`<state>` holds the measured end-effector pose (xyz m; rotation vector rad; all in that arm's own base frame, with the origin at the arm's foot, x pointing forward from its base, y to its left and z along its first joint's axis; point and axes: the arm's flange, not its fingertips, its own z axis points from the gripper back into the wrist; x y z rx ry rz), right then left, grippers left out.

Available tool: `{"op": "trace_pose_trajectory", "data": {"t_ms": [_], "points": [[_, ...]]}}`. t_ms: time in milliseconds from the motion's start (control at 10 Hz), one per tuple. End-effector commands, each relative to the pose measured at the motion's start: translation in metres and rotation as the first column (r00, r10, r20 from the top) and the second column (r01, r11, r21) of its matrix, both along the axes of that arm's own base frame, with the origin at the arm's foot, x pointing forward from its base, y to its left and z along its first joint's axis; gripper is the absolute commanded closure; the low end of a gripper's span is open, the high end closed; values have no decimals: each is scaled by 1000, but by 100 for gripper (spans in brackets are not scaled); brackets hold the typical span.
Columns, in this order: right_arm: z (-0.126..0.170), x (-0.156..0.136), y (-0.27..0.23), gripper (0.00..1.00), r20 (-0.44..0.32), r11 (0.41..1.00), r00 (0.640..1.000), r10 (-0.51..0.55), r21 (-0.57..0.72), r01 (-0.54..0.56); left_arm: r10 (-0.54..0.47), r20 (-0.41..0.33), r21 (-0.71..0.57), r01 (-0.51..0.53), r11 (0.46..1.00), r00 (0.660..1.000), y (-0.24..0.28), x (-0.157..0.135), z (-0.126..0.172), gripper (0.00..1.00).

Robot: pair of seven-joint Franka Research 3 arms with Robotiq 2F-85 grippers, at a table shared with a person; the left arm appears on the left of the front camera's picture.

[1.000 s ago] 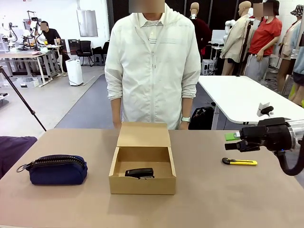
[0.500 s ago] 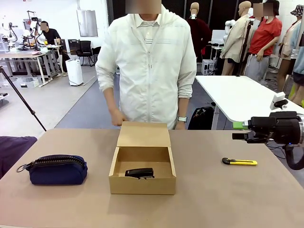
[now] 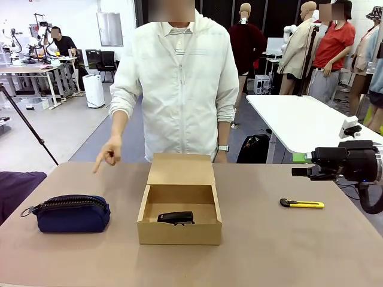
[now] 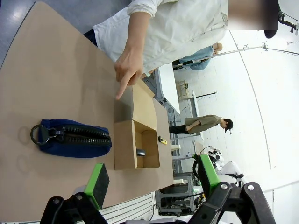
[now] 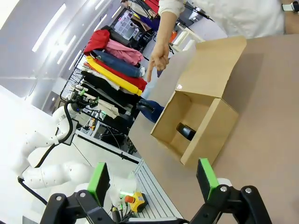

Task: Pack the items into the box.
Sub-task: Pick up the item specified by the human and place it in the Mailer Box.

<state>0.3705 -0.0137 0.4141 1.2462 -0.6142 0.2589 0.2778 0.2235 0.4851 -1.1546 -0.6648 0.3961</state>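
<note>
Jaws wide open on the left gripper [image 4: 153, 179], with nothing between the green pads [image 4: 98, 183]. Jaws wide open on the right gripper [image 5: 153, 181] too, also holding nothing. Hangs in the air at the right side of the table [image 3: 269, 251], well apart from the box [image 3: 179, 230], fingers pointing sideways toward the middle.

Brown box in the middle of the table, lid [image 3: 181, 169] flipped back toward the person. Small black gadget [image 3: 176, 217] lying inside the box on its floor, near the front wall. Blue pouch [image 3: 72, 213] out on the table to the left of the box, apart from it, zip on top, metal ring [image 3: 28, 211] at its left end. Yellow and black knife [image 3: 302, 204] flat on the table to the right of the box, near the right gripper.

Person's hand [image 3: 108, 156] over the far left part of the table, one finger pointing down, behind the pouch and not touching it.
</note>
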Motion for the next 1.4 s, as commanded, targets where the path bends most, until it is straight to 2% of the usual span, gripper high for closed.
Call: {"op": "trace_pose_trajectory", "data": {"t_ms": [0, 500, 600, 700, 800, 900, 1000, 1100, 1200, 1300], "points": [[2, 0, 1, 0, 6, 1000, 1000, -14, 6, 14, 0, 28, -3, 0, 1000, 1000, 0, 0, 0, 0], [2, 0, 1, 0, 6, 1000, 1000, -14, 6, 14, 0, 28, -3, 0, 1000, 1000, 0, 0, 0, 0], [2, 0, 1, 0, 6, 1000, 1000, -14, 6, 14, 0, 0, 0, 0, 1000, 1000, 0, 0, 0, 0], [2, 0, 1, 0, 6, 1000, 1000, -14, 6, 14, -107, -44, 135, 112, 984, 993, -11, 20, 14, 0], [2, 0, 1, 0, 6, 1000, 1000, -14, 6, 14, -181, -144, 287, 216, 933, 973, -47, 47, 28, 0], [2, 0, 1, 0, 6, 1000, 1000, -14, 6, 14, -270, -235, 420, 348, 838, 934, -88, 79, 39, 0], [2, 0, 1, 0, 6, 1000, 1000, -14, 6, 14, -347, -346, 498, 484, 719, 872, -129, 104, 42, 0], [2, 0, 1, 0, 6, 1000, 1000, -14, 6, 14, -308, -465, 621, 553, 556, 830, -169, 124, 36, 0], [2, 0, 1, 0, 6, 1000, 1000, -14, 6, 14, -208, -547, 701, 579, 415, 811, -191, 136, 28, 0], [2, 0, 1, 0, 6, 1000, 1000, -14, 6, 14, -95, -579, 772, 582, 257, 810, -207, 140, 17, 0]]}}
